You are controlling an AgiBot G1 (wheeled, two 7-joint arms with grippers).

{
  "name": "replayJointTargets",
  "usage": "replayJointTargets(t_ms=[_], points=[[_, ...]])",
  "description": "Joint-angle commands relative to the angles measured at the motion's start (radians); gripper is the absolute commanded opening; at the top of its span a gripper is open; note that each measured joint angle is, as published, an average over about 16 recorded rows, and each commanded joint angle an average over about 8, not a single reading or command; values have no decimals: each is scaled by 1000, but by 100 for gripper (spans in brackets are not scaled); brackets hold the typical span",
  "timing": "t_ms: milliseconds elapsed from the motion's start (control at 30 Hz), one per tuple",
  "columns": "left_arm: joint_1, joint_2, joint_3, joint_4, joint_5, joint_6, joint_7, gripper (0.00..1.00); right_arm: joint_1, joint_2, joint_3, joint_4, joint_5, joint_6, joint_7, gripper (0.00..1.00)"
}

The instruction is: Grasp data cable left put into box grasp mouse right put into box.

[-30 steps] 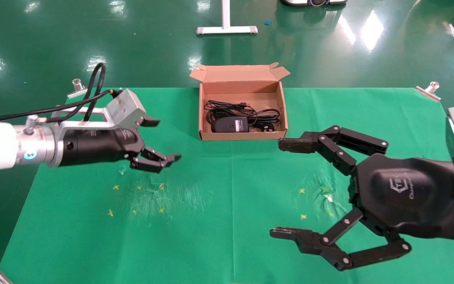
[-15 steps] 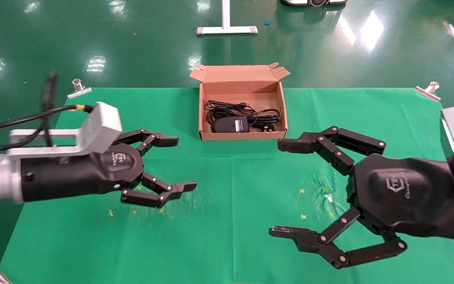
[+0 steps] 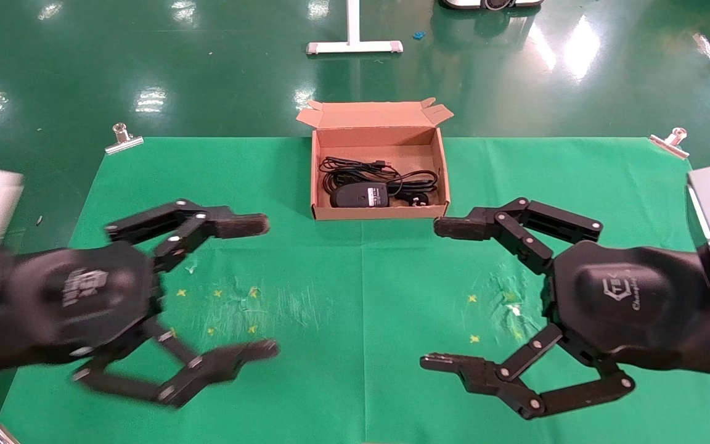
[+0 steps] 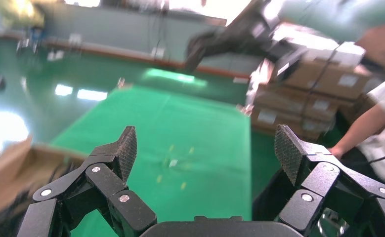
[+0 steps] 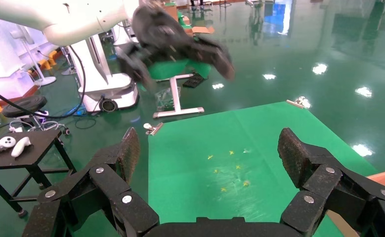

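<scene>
Both items sit inside the box (image 3: 379, 169) at the far middle of the green mat (image 3: 361, 296): the mouse (image 3: 360, 195) near the front wall, the data cable (image 3: 413, 185) looped around and behind it. The left gripper (image 3: 259, 287) hovers over the near left of the mat, fingers spread wide and empty; the right gripper (image 3: 438, 295) mirrors it on the near right, fingers also wide apart

The right tool (image 3: 435, 295) carries an embossed hexagon logo with letters that look like "TEK" above a slanted word too small to read. The left tool (image 3: 265, 287) bears the same mark, blurred. The mouse (image 3: 360, 195) label is illegible.
</scene>
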State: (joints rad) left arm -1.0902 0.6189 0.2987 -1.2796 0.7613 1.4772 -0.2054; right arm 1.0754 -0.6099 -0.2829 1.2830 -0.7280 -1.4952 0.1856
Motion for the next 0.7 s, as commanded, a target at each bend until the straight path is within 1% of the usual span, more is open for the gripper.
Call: replayJointTargets(t_ms=[33, 200, 700], points=[[24, -11, -30, -7, -49, 28, 23, 100, 0, 0, 0, 0, 0, 0, 0, 100], [41, -18, -50, -12, -84, 47, 33, 100, 0, 0, 0, 0, 1, 0, 0, 100], [23, -11, -28, -6, -46, 26, 21, 100, 0, 0, 0, 0, 0, 0, 0, 100]])
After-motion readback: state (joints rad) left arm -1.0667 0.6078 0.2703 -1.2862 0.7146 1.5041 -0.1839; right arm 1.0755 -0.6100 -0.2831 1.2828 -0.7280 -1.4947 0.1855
